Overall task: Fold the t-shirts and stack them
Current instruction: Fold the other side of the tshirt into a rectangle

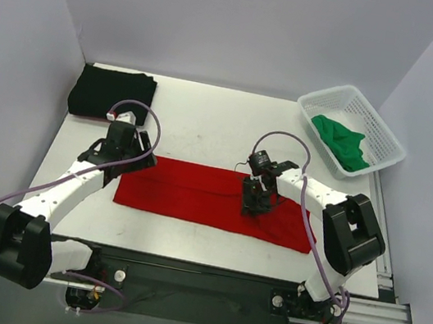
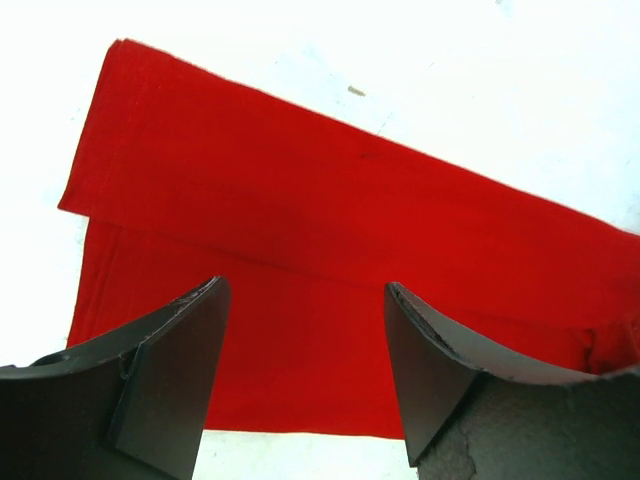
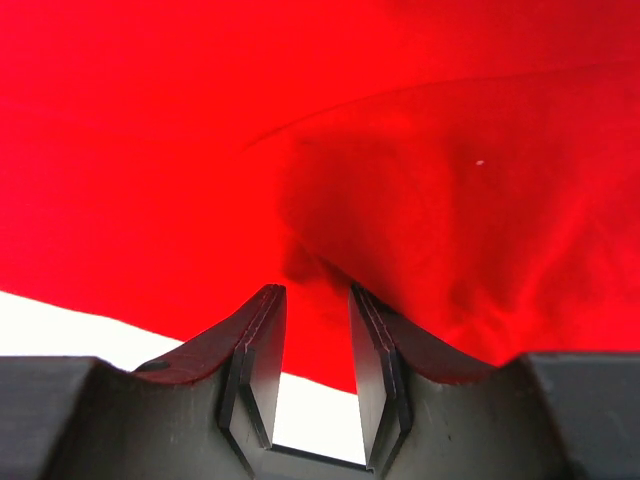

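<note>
The red t-shirt (image 1: 194, 196) lies folded into a long band across the middle of the table, and fills the left wrist view (image 2: 330, 230) and the right wrist view (image 3: 300, 130). My right gripper (image 1: 258, 202) points down on the band's right half. Its fingers (image 3: 315, 290) are parted at a puckered fold of the red cloth. My left gripper (image 1: 136, 155) hovers over the band's left end, jaws wide open (image 2: 305, 285), with nothing between them. A folded black t-shirt (image 1: 111, 93) lies at the back left. A green t-shirt (image 1: 340, 141) lies crumpled in the basket.
A white mesh basket (image 1: 353, 92) stands at the back right corner, near the right wall. The table's near edge runs just below the red band. Grey walls close in the left, back and right sides.
</note>
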